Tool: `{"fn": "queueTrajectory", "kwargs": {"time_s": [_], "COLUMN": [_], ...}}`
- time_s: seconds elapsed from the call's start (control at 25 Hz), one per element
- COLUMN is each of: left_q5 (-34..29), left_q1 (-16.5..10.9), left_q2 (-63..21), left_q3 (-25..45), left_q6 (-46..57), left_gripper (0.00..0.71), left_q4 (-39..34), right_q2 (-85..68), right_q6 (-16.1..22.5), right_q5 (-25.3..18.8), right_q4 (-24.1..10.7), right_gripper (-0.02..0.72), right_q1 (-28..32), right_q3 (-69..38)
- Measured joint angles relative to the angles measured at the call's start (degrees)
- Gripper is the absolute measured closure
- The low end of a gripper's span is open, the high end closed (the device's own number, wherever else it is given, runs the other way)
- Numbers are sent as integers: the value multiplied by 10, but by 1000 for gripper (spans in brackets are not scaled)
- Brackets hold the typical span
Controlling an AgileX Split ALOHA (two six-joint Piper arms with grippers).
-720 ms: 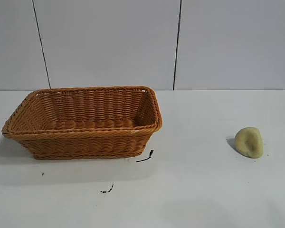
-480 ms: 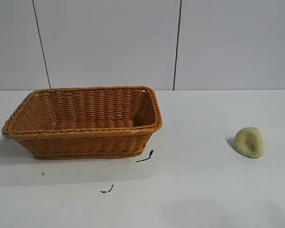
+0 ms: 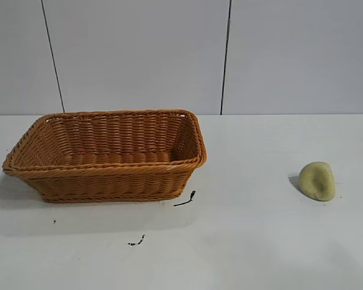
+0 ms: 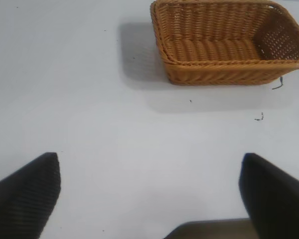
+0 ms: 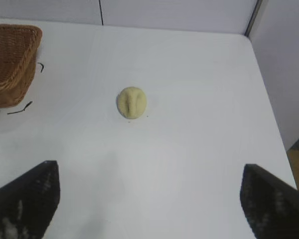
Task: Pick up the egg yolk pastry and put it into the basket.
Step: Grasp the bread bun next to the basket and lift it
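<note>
1. So far nothing is in my grasp: my right gripper point(image 5: 149, 209) hangs above the table with its fingers spread wide and empty, and the pastry point(image 5: 132, 102) sits ahead of it, roughly centred between the two fingers.
2. That pastry point(image 3: 317, 180) lies bare on the table point(image 3: 260, 241) toward my right side, well apart from the basket point(image 3: 109, 172), which is why I judge the right arm to be the one for the pick.
3. My left gripper point(image 4: 149, 199) is likewise spread wide and holds nothing; it hangs over bare table with the basket point(image 4: 229, 64) some way ahead, and I expect it to stay idle.
4. From outside, neither arm reaches into view, so both are held back from the objects and the approach has only just begun.
5. Keeping the fingers wide makes sense here: the pastry is a rounded lump with a shallow dent, and a broad opening lets me come down around it without nudging it.
6. It looks soft and matte, so I would close gently; too hard a squeeze might deform it.
7. The basket stands upright, open and empty, its flared sides making an easy target for a drop from above.
8. Two small dark scraps point(image 3: 185, 200) lie near the basket's front; they are off my likely path.
</note>
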State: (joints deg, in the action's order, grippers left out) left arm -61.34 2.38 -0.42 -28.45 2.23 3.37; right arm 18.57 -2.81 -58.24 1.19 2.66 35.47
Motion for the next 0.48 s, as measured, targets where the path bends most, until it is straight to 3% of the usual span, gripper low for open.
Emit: {"fn": "queueTrajectory", "kwargs": {"time_s": [0.32, 0.48], "left_q5": [0, 0], "left_q1": [0, 0], "left_q2": [0, 0], "left_q3": [0, 0], "left_q6": [0, 0], "left_gripper": [15, 15], "left_q4": [0, 0], "right_q2": [338, 503], "right_q6": [0, 0], "right_q5": [18, 48], "right_q4": [-1, -1], "right_gripper": [15, 15], "right_q1": [0, 0], "right_q3": [94, 152]}}
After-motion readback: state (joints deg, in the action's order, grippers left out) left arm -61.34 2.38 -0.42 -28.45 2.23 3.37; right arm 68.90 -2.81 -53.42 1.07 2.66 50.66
